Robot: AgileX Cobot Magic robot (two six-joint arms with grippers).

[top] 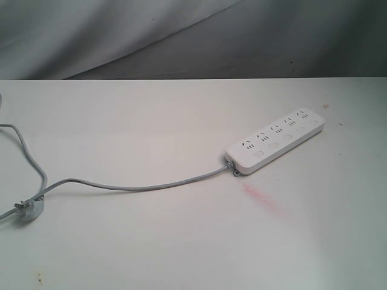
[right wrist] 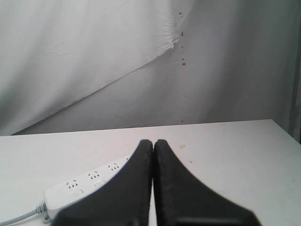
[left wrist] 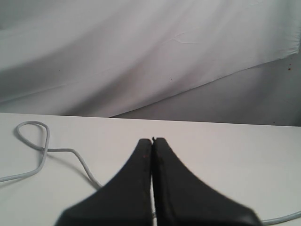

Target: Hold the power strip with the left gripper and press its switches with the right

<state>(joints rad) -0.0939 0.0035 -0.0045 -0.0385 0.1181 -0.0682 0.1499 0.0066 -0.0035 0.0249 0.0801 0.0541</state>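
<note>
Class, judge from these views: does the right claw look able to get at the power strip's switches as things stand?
Probably yes: the switches face up, uncovered, and the power strip lies just ahead of the shut right claw, with nothing seen blocking it.

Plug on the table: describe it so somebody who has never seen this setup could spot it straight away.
On the white table, the power strip lies on the right. Follow its grey cord left towards the near left edge, where the plug lies. It is a small rounded grey lump, thicker than the thin cord beside it.
</note>
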